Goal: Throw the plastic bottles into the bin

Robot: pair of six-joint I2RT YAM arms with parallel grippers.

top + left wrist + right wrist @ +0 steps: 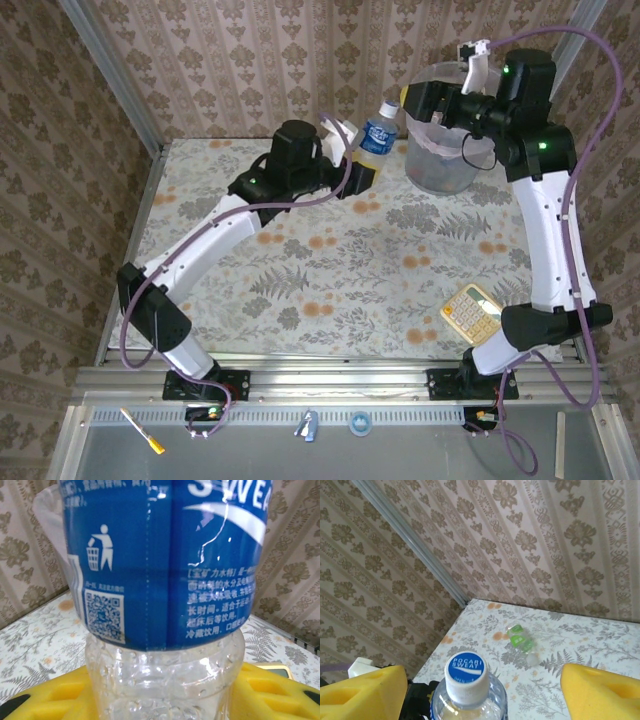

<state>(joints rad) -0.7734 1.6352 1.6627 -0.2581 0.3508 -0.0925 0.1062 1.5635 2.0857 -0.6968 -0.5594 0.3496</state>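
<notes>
Top view: clear blue-labelled plastic bottle (378,135), pinched low by left gripper (364,168), is held upper centre, just left of round translucent grey bin (440,172). Left wrist view: yellow pads (272,690) are pressed against it. Right wrist view: right gripper (481,682) is spread, white-and-blue cap (465,676) seen between its fingers, lower centre.

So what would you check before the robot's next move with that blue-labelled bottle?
1. Grip: the left gripper is closed on the bottle, at its clear lower part: ok.
2. Bottle upright, cap on: ok.
3. Bottle above the bin: not ok; in the top view it looks beside the rim.
4. Path clear of the right gripper: not ok; its open fingers flank the cap.
5. Path clear of the calculator: ok; it lies well away, at the near edge.
6. Room left in the bin: cannot tell.
</notes>
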